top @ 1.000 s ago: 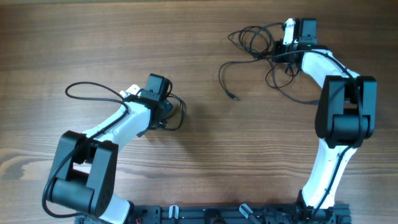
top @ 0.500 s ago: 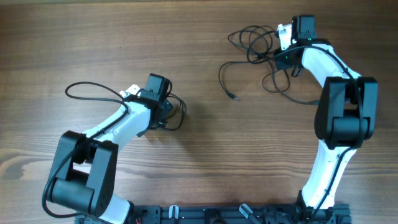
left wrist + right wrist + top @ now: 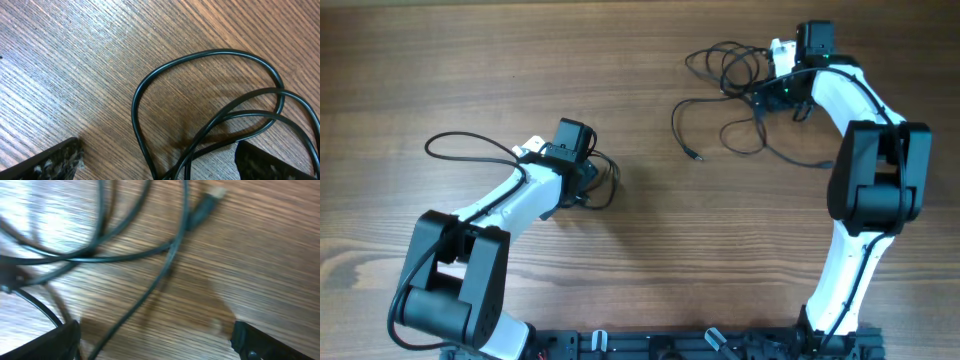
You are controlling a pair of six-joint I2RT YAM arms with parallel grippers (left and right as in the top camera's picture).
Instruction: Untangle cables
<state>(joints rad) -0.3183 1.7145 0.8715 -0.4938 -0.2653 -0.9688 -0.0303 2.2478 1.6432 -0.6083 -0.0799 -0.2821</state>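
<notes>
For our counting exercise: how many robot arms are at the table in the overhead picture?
2. The left arm stretches from bottom left towards the middle; the right arm runs up the right side. None seems hidden.

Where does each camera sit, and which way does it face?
Overhead: above the table, looking straight down; left arm, right arm and cables show.
Left wrist: on the left arm, looking down at a cable loop; left fingers show.
Right wrist: on the right arm, over the tangle; right fingers show.
Shared: overhead shows that loop and tangle too.
</notes>
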